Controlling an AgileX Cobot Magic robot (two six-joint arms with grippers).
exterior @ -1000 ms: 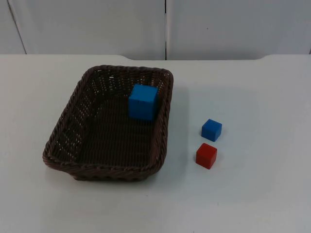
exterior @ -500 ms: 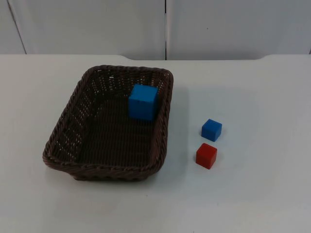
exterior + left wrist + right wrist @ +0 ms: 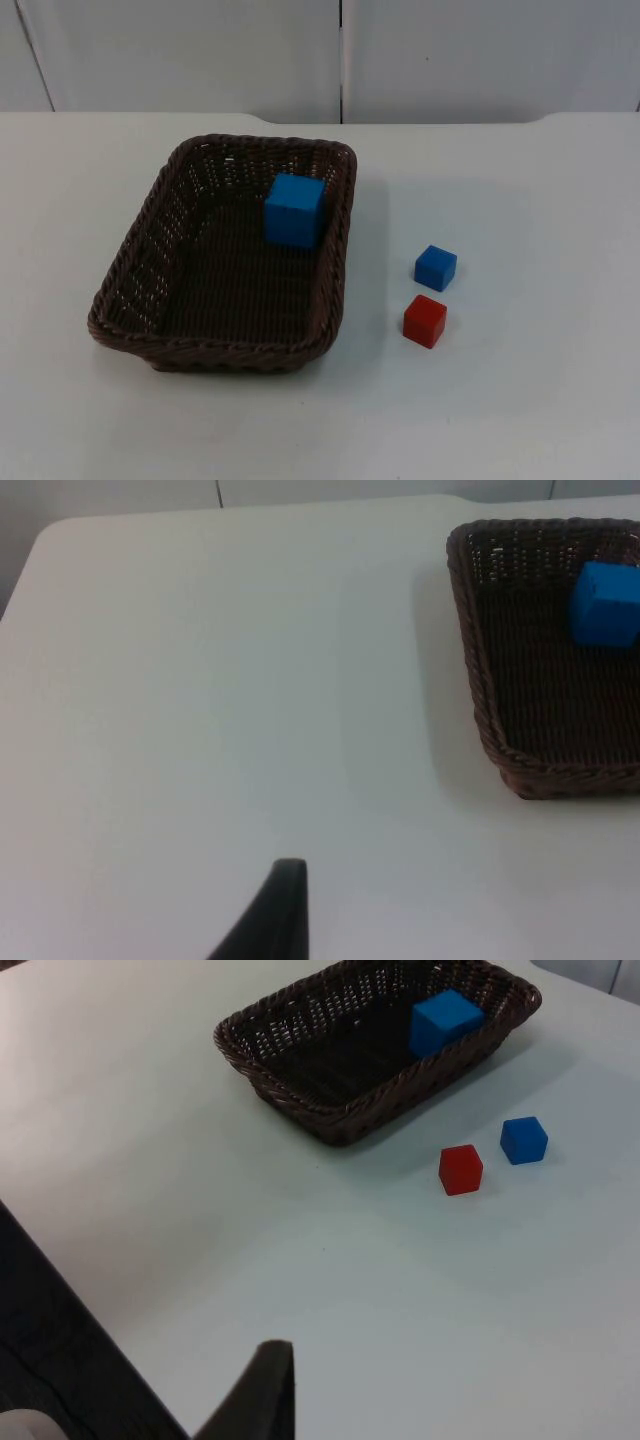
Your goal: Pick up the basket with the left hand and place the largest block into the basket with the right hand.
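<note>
A brown wicker basket (image 3: 128,290) rests on the white table, left of centre. The largest block, light blue (image 3: 295,210), sits inside it against the far right wall. Right of the basket on the table lie a small blue block (image 3: 436,267) and a small red block (image 3: 425,320), close together. My left gripper (image 3: 285,915) waits above bare table, well to the left of the basket (image 3: 470,660) and the large block (image 3: 606,603). My right gripper (image 3: 265,1390) waits high, far back from the basket (image 3: 290,1085), the red block (image 3: 460,1169) and the small blue block (image 3: 524,1140).
The table (image 3: 520,400) ends at a grey partition wall (image 3: 450,60) behind the basket. In the right wrist view the table's edge (image 3: 90,1330) runs near my right gripper, with dark floor beyond it.
</note>
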